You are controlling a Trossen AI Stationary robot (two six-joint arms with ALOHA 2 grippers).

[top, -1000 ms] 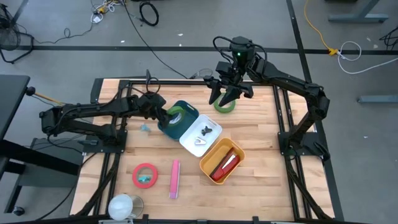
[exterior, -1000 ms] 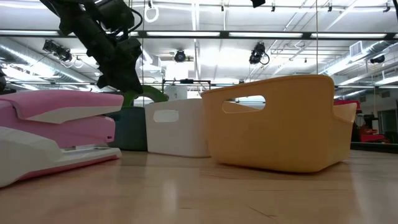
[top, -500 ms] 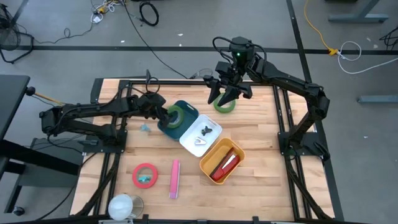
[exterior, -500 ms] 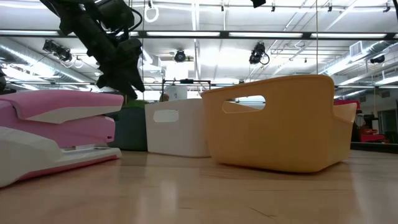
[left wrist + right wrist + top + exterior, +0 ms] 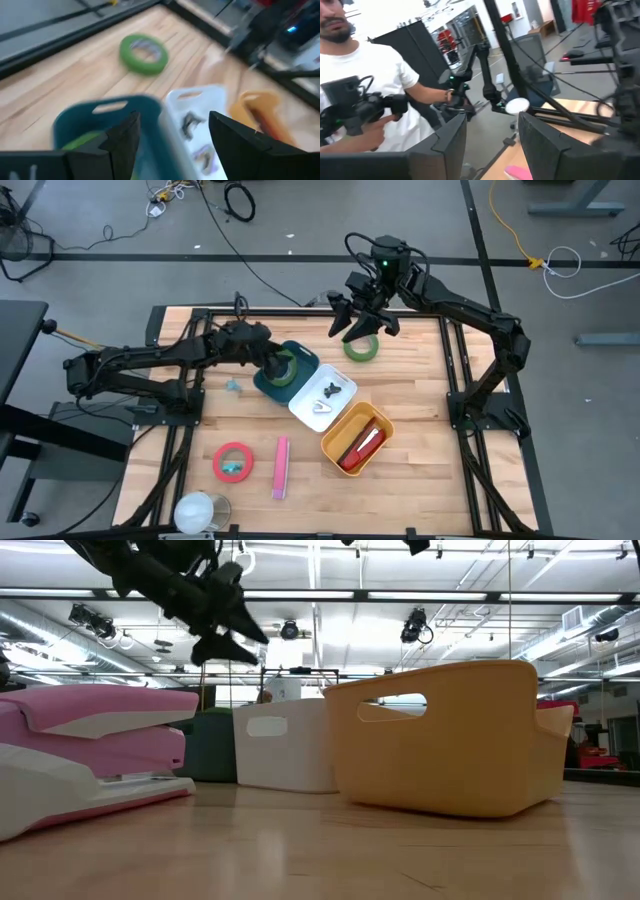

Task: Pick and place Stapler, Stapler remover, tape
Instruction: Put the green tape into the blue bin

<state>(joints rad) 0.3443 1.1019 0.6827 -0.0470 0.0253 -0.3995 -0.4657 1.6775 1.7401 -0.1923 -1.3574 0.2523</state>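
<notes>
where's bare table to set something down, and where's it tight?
Free: the table's right side, between the yellow bin and the frame, and the near right corner. Also open wood between the red tape roll and the left claw.
Crowded: the centre, where teal bin, white bin and yellow bin sit in a row, with the right claw by the green tape roll.

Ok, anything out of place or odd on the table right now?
Nothing spilled or damaged. Loose outside the bins: a green tape roll beyond the white bin, a red tape roll and a pink stapler nearer the front edge. One green roll already sits in the teal bin, under the open left pincer.
</notes>
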